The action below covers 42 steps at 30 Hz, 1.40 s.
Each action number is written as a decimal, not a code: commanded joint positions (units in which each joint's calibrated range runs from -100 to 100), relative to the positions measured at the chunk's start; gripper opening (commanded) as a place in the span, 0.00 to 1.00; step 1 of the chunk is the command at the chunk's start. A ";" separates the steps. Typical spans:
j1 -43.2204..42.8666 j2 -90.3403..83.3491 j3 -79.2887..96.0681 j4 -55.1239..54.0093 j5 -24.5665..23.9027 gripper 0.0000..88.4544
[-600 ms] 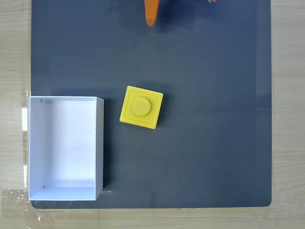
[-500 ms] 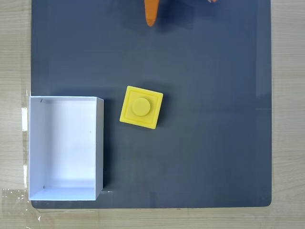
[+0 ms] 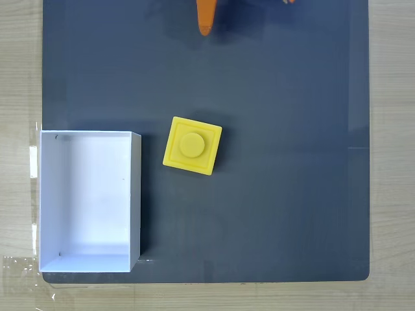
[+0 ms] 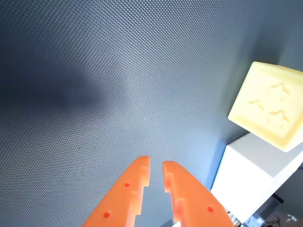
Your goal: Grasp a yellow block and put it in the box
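One dark grey mat (image 3: 279, 97) is covering most of the fixed view, lying on a light wood table (image 3: 19, 65) that is showing along the left, right and bottom edges. The box (image 3: 135, 194), white and open-topped, is sitting at the lower left of the mat, nothing lying inside it; in the wrist view its wall (image 4: 255, 175) is showing at the lower right. The yellow block (image 3: 192, 146) is resting on the mat just right of the box's upper right corner, apart from it, stud facing up, slightly rotated; in the wrist view it is showing pale at the right edge (image 4: 271, 105). The orange gripper (image 4: 156, 174) is poking in from the bottom of the wrist view, jaws nearly closed with a thin gap, gripping nothing, well apart from the block. In the fixed view one orange finger tip (image 3: 205, 18) is showing at the top centre.
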 commanded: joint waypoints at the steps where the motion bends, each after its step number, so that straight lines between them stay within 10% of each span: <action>1: 0.03 -0.25 0.17 0.39 -0.06 0.04; 13: -0.06 1.02 -0.10 -0.83 0.21 0.04; 24: -5.53 35.68 -23.08 -25.09 -0.27 0.04; 42: -4.01 84.07 -90.74 6.33 -2.79 0.04</action>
